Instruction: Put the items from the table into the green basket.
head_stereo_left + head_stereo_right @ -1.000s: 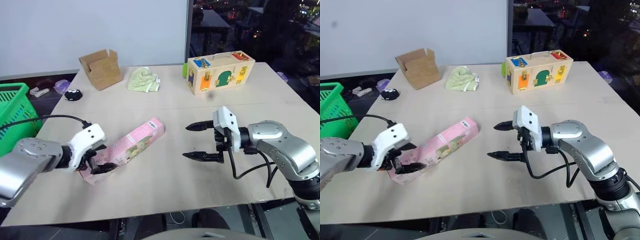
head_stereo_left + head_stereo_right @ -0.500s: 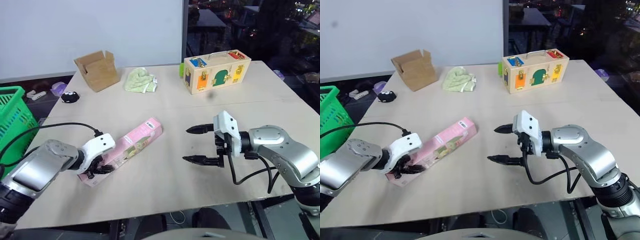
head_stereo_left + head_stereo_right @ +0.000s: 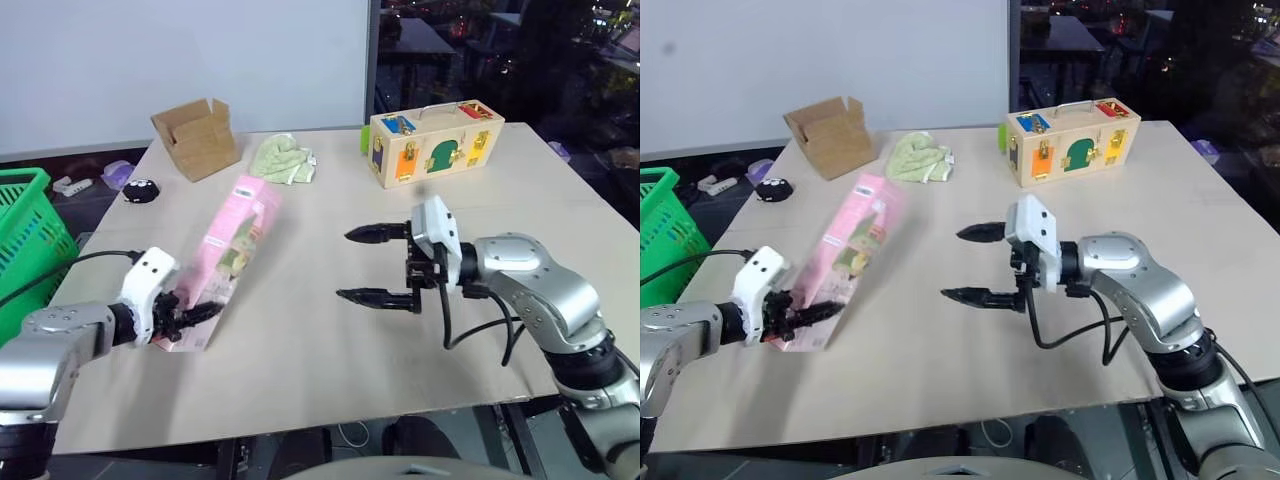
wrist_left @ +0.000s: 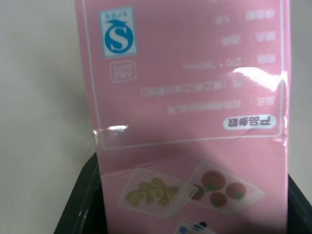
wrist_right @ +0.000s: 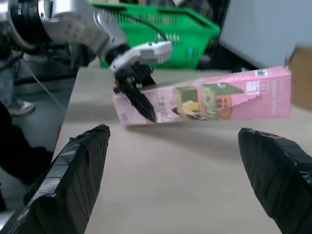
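Left gripper [image 3: 190,315] had its fingers clamped on the pink carton's [image 3: 228,250] near end — far end lifted off the desk [image 3: 320,350]; right gripper [image 3: 375,266] hovered, fingers spread wide

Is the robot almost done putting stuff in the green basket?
Not yet. Nothing looks done: the carton is not in the basket, whose inside is mostly out of sight. In hand: the left end effector is shut on the carton's near end, its far end lifted off the table. The right end effector is open, holding nothing. Left: carrying the carton over to the basket.
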